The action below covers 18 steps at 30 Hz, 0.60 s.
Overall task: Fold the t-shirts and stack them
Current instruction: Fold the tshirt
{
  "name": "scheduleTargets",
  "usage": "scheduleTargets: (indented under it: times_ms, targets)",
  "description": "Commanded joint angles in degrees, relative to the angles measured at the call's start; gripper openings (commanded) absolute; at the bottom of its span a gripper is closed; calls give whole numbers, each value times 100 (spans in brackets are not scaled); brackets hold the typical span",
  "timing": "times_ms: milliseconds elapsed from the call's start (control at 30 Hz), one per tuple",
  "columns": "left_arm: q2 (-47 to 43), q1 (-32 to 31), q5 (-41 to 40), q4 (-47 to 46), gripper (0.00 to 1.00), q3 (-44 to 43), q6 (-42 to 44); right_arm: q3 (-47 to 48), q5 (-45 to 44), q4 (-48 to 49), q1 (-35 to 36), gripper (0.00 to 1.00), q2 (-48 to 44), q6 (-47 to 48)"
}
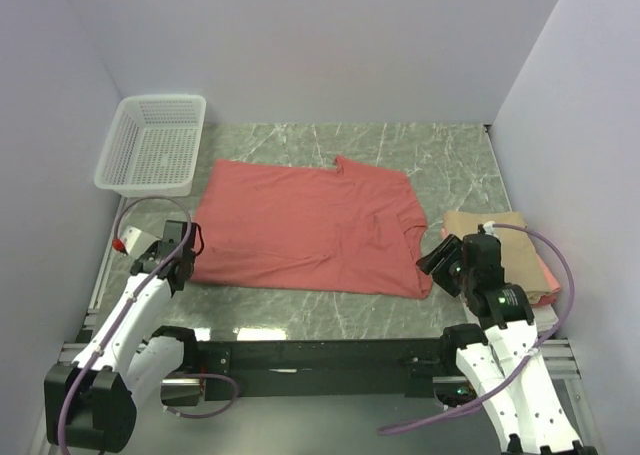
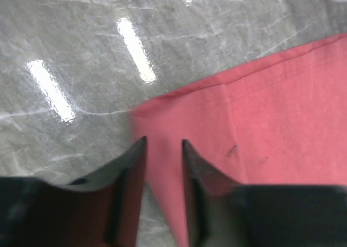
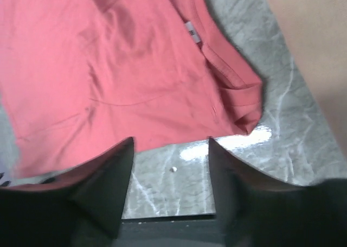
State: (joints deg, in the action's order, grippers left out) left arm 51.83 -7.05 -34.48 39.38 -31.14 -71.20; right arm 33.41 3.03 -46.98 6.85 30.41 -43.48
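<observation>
- Left tool (image 2: 164, 141): slightly open, above a corner of the red shirt (image 1: 310, 225).
- Right tool (image 3: 171, 140): wide open, just beside the shirt's near edge.

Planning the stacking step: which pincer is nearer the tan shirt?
Right. The right pincer sits just left of the tan shirt; the left pincer is across the red shirt, at its opposite corner.
</observation>
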Motion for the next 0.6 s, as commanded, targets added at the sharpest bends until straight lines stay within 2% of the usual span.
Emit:
scheduleTargets:
  times_ms: [0,33,133,233,300,367,567]
  targets:
    - [-305,28,108,62,39,-138,123,140,110,-84,-26,65,-246,42]
    - [-366,28,143,27,44,-269,298,131,223,4,-35,68,-246,94]
    - [-508,28,502,-553,48,-559,913,210,268,382,35,70,86,375]
    - [-87,19,784,-650,44,-972,968,525,50,690,429,70,752,542]
    - [396,-16,899,-607,43,-1122,915,833,-451,874,833,69,1079,534]
    - [826,-103,794,-527,41,-1254,748,1009,-505,1233,1010,65,1510,612]
    - [1873,-148,733,-555,39,-1605,573,1282,-575,1973,1380,62,2661,894]
